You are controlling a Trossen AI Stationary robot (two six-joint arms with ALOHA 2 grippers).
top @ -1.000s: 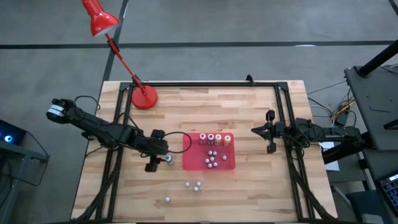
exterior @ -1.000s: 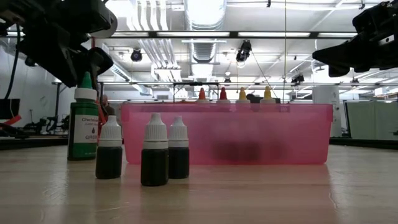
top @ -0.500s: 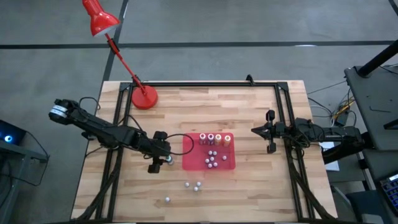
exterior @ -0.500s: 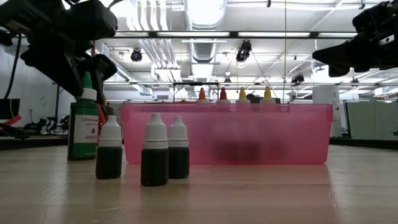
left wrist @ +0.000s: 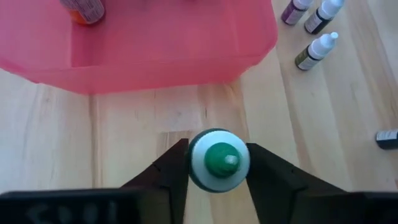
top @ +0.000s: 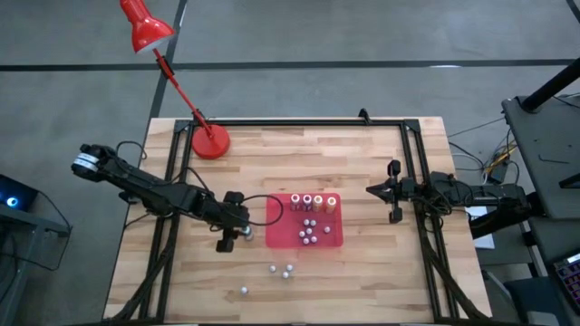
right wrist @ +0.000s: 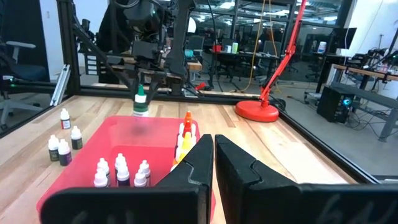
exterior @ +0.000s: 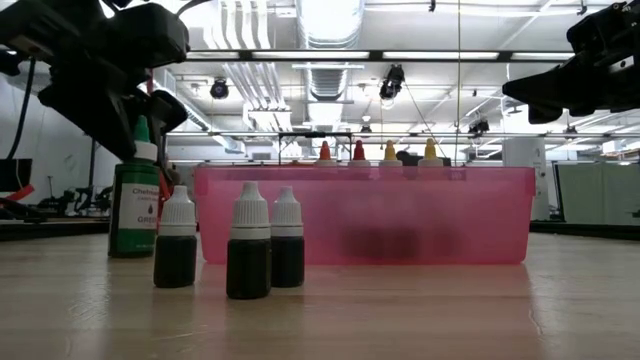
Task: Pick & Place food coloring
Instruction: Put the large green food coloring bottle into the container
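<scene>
Fingers of the left gripper [left wrist: 217, 163] stood on either side of the green bottle [left wrist: 218, 160], one dark pad against each flank of its white collar, so the jaws looked closed on the cap, or all but closed; whether they were squeezing yet could not be told. The bottle stood upright on the wooden table [top: 362, 272], its long axis vertical, with the gripper coming down over it from above, as the low view showed: the dark left gripper [exterior: 135, 100] hung over the green bottle [exterior: 134, 205] at its tip. Of the two arms this one was plainly the nearer. From above, the left gripper [top: 232, 234] sat just beside the left edge of the pink bin [top: 272, 237], and the bottle under it was mostly hidden. The bin lay close beyond the bottle, so any carry into it would be a short lift and a short move forward. The bottle had a green pointed tip, a white collar and a dark green body with a label. Four bottles with coloured tips [exterior: 377, 152] already stood in a row in the bin, with small white-capped bottles [right wrist: 119, 171] beside them, and four more small dark bottles [exterior: 230, 250] stood on the table outside. The right gripper [top: 391, 192] waited well apart at the table's right side, its fingers [right wrist: 193, 165] pressed together on nothing.
</scene>
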